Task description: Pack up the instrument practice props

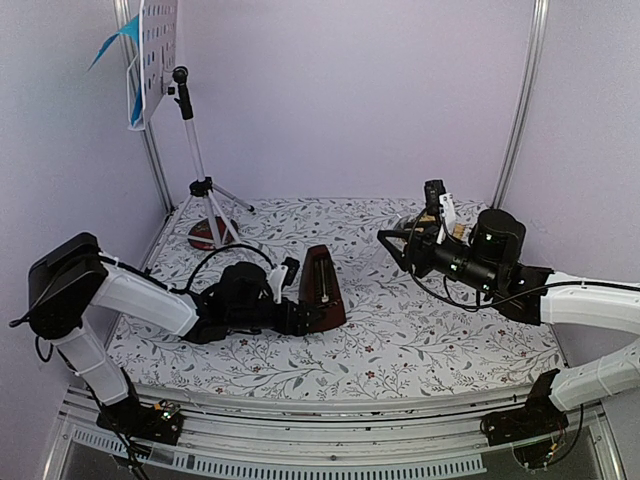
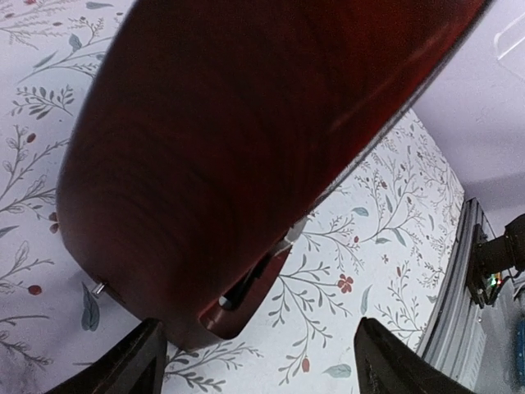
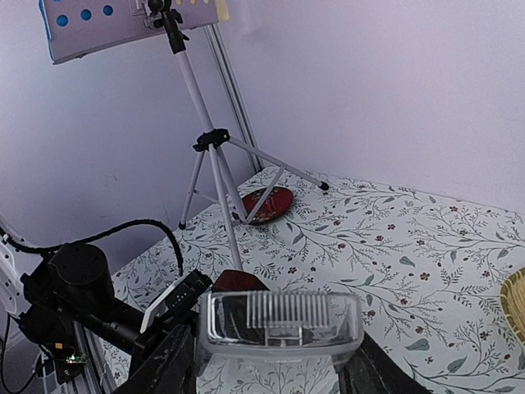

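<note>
Floral-cloth table (image 1: 400, 340) under metronome (image 1: 322, 290), tripod stand (image 1: 202, 187), red dish (image 1: 203, 240).

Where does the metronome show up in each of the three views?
Top external: metronome centre-left of the picture.
Left wrist: metronome fills the upper frame, close up.
Right wrist: metronome low centre, only its top above the clear plastic piece.
Shared landmark: the floral tablecloth.
</note>
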You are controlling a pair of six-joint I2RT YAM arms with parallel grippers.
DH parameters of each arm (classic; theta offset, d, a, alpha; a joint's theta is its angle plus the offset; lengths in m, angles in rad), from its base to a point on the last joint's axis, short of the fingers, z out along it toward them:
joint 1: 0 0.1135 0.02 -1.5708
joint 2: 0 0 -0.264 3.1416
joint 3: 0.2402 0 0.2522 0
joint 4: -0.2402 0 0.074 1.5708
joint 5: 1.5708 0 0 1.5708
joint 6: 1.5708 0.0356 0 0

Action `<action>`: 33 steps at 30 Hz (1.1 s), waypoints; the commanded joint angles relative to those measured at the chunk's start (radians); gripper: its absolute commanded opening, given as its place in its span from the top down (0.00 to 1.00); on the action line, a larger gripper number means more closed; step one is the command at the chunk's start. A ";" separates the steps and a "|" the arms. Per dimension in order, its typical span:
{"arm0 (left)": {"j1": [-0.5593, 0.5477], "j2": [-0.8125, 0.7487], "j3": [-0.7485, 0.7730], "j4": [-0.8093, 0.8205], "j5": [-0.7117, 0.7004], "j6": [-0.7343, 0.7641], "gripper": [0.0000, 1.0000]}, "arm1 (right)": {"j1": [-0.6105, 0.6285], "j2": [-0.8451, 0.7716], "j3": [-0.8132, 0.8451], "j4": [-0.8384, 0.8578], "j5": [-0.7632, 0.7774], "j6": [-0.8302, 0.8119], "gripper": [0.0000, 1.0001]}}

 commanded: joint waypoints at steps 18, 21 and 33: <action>0.021 -0.126 -0.019 0.112 0.029 0.049 0.17 | 0.010 -0.003 -0.035 -0.002 0.051 -0.042 0.45; 0.109 -0.254 -0.030 0.014 0.099 0.076 0.15 | 0.039 0.029 -0.037 -0.004 0.090 -0.057 0.46; 0.538 -0.417 0.190 -0.462 0.453 0.117 0.14 | 0.198 0.214 0.034 0.039 0.278 -0.113 0.46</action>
